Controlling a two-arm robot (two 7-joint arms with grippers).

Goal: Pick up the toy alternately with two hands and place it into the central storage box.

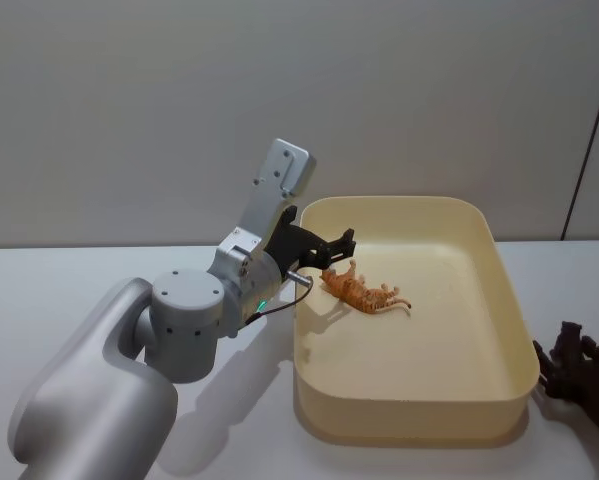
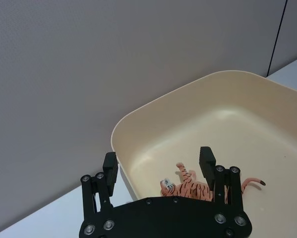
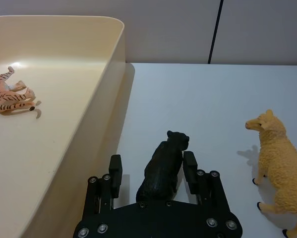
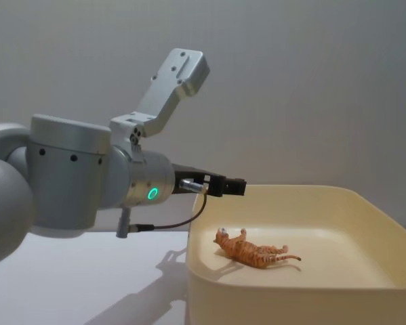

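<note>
Here's the left gripper (image 1: 331, 246), hanging over the far-left corner of the cream storage box (image 1: 409, 412), jaws spread wide with nothing between them. Right beneath it is the toy tiger (image 1: 364, 291), flat on its side on the box floor, close to the left wall, tail pointing toward the middle of the box. In the left wrist view the black fingers (image 2: 110, 168) frame the toy tiger (image 2: 192, 188) from above with clear air in between (no contact at all). Outside the box, on the white table (image 3: 198, 99) at the right, the right gripper (image 3: 152, 157) is down low, parted and straddling a black panther figure (image 3: 164, 168). One finger sits right by its flank and the other stands off with a visible gap, so there's no squeeze on it. The panther's head points away from the gripper, and it is just beside the box's outer wall. A woolly tan sheep figure (image 3: 281, 163) stands near it on the side away from the box, apart from the gripper.
</note>
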